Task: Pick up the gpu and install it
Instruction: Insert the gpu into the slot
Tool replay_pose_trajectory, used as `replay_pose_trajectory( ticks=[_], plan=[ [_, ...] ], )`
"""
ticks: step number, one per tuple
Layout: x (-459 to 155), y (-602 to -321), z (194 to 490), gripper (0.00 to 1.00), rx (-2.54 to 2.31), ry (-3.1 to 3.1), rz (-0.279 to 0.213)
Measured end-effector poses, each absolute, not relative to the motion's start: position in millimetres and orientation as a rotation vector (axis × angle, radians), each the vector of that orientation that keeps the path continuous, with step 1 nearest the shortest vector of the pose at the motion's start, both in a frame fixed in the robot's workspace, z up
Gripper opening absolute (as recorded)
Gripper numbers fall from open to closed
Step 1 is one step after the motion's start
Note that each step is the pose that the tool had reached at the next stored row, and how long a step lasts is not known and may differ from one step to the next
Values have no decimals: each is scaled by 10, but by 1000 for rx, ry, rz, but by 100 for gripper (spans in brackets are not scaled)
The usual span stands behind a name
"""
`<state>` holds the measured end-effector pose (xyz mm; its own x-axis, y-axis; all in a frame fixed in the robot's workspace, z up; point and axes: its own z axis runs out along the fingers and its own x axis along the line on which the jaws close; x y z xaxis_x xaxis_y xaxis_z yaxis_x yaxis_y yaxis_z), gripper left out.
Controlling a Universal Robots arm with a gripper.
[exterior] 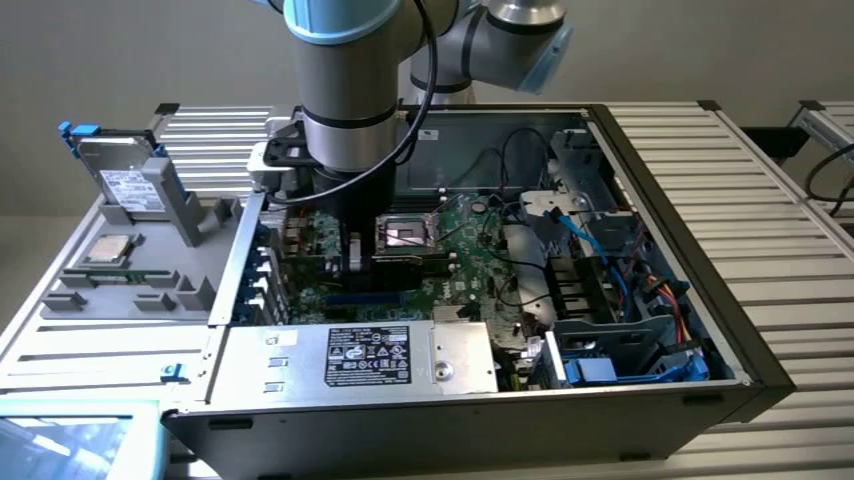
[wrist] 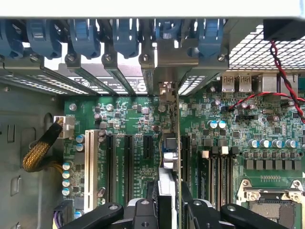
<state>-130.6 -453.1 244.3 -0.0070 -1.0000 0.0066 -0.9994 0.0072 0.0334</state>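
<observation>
The gpu (wrist: 169,155) shows edge-on in the wrist view, standing upright over the green motherboard (wrist: 128,119) among the black expansion slots (wrist: 127,162). Its silver end bracket (wrist: 167,62) reaches the row of rear slot openings under the blue latches (wrist: 86,33). My gripper (wrist: 169,212) is shut on the card, with one black finger (wrist: 143,210) on either side of it. In the exterior view the gripper (exterior: 355,255) is down inside the open computer case (exterior: 667,150), just to the exterior view's left of the CPU socket (exterior: 404,235).
A white slot (wrist: 89,167) and memory slots (wrist: 219,171) flank the card. A silver power supply (exterior: 380,355) sits at the case front, with blue and black cables (exterior: 627,270) to the exterior view's right. A hard drive (exterior: 127,180) and a processor (exterior: 107,250) rest on the grey fixture outside.
</observation>
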Motion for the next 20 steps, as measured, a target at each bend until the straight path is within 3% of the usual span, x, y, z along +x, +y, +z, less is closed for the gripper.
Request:
replay_pose_trajectory(
  ticks=[20],
  plan=[
    [-1313,-4503,2395,29,2180,-2197,-1]
  ],
)
